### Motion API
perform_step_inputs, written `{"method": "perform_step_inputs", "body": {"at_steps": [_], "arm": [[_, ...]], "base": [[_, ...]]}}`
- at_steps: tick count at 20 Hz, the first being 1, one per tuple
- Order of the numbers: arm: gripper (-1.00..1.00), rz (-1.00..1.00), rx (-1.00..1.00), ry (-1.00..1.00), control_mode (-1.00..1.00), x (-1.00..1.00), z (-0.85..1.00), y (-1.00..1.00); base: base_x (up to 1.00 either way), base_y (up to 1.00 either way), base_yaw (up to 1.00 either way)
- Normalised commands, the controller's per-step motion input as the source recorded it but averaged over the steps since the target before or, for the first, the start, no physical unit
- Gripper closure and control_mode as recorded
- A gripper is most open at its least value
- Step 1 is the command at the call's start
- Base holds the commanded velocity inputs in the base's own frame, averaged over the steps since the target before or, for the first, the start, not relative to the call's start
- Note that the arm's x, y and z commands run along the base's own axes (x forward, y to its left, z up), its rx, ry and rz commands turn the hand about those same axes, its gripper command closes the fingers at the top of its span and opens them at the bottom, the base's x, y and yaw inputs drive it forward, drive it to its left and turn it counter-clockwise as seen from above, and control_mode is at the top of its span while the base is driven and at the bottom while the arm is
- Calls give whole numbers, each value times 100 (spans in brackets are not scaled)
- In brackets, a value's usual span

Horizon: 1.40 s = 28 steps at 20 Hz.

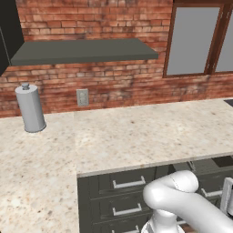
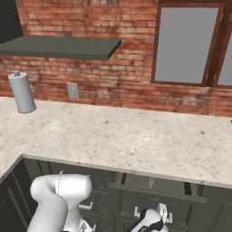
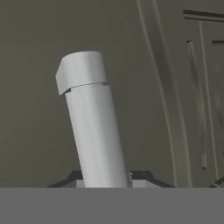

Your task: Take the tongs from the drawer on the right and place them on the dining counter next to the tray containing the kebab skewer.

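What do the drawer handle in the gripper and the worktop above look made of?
Drawer handle: likely brushed metal, a smooth pale silver bar with soft sheen. Worktop: looks like polished stone, beige with fine speckles. Both are rendered, so the surface look is the sole evidence.

My two base cameras sit behind the arm (image 1: pixel 182 200), left and right, looking forward and down. Both take in the beige worktop (image 1: pixel 136 132), the brick wall (image 2: pixel 113 22) and the grey canister (image 1: pixel 30 108). My hand camera sits very close to a silver handle (image 3: pixel 94 127) on a dark drawer front (image 3: pixel 30 109).
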Motion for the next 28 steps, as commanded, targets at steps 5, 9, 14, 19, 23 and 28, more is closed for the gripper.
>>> {"method": "perform_step_inputs", "body": {"at_steps": [5,9,14,19,23,28], "arm": [[100,0,-3,0,-100,-61,-1,-18],[100,2,-4,0,-100,-18,0,-6],[100,2,-3,0,-100,-8,-3,0],[-100,0,0,0,-100,-22,0,0],[-100,0,0,0,-100,-21,2,0],[-100,0,-4,0,-100,-6,24,0]], "base": [[0,0,0],[0,0,0],[0,0,0],[0,0,0],[0,0,0],[0,0,0]]}}
